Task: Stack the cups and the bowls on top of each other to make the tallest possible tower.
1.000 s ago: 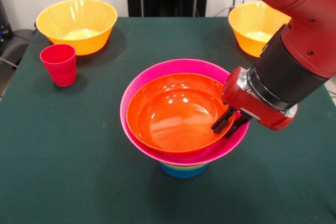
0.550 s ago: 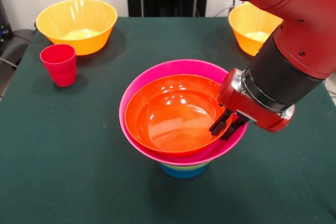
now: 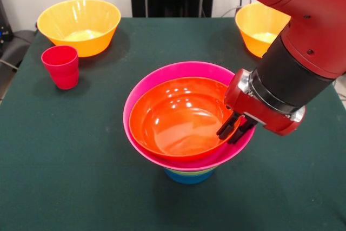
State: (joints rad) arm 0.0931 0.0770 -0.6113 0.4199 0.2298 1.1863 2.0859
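Observation:
The tower stands at the table's middle: a small blue bowl [image 3: 184, 176] at the base, a sliver of lime green bowl [image 3: 201, 171] above it, then the large pink bowl [image 3: 162, 79]. The wide orange bowl [image 3: 175, 117] rests inside the pink one, slightly tilted. My gripper [image 3: 233, 130] is at the orange bowl's right rim, one black finger inside and one outside, shut on that rim. A red ridged cup [image 3: 61, 66] stands upright at the left.
Two large yellow-orange bowls sit at the far corners, one on the left [image 3: 79, 25] and one on the right [image 3: 260, 28], the latter partly behind my arm. The dark green table [image 3: 81, 177] ends near the picture's left and right sides.
My arm has shifted slightly to the left. The orange bowl moved a little left with it inside the pink bowl.

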